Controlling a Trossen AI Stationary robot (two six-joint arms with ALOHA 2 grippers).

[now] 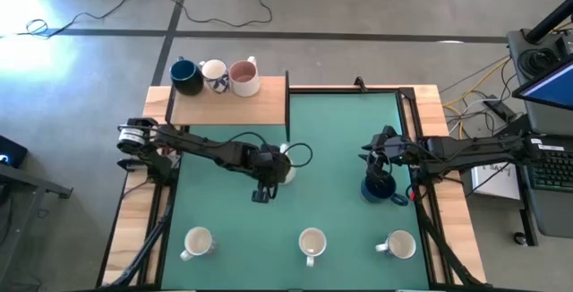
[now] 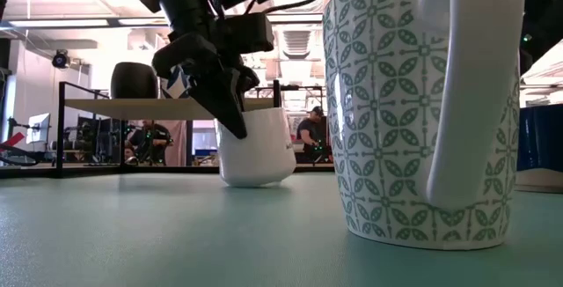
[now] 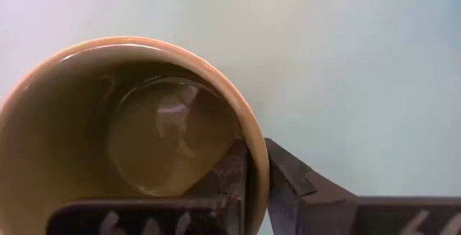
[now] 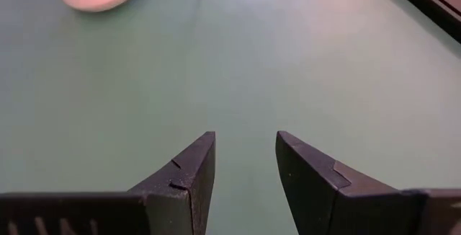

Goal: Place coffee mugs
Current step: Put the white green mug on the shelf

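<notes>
Patterned mug (image 2: 422, 111) sits nearest, bare green mat (image 1: 340, 140) beyond it. My left gripper (image 3: 256, 184) pinches the white mug (image 2: 257, 146) rim, one finger inside. My right gripper (image 4: 245, 170) hangs unclenched, empty, beside the dark blue mug (image 1: 380, 190).

Glossy ceramic mugs (image 2: 422, 111) on a matt green mat (image 1: 331, 149).

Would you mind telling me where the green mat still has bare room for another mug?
Free: the mat between the left gripper's white mug and the blue mug, and the strip behind them. Crowded: the front row of three mugs and the shelf with three more.
</notes>
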